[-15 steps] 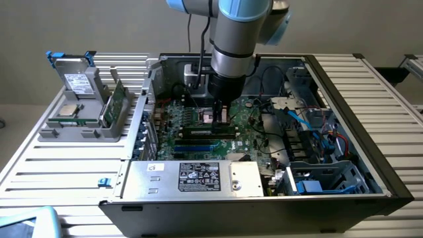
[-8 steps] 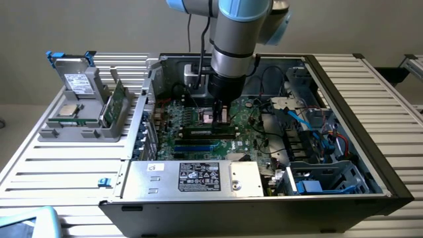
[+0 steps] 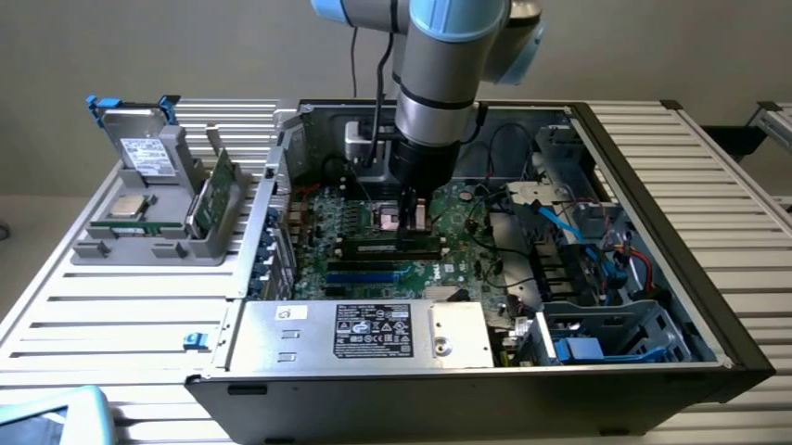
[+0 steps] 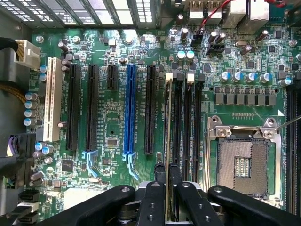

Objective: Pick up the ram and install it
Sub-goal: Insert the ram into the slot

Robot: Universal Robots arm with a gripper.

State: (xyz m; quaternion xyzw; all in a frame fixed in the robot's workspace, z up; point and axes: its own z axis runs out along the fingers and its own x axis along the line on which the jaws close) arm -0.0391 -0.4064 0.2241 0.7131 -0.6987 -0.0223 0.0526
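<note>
arm (image 3: 436,83): vertical, wrist down | pincer (image 4: 167,170): clamped on the ram (image 4: 168,122)

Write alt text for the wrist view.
The end effector grips the ram edge-on, its thin edge lined up along the memory slots of a green motherboard. An empty processor socket lies beside those slots on one side, and long black expansion slots and one blue slot on the other.

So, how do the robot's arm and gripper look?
The arm is a silver-grey cylinder with light blue joint caps and a black wrist end; a thin black cable runs beside it. The gripper is black, with two narrow fingers on jointed links with round pins.
</note>
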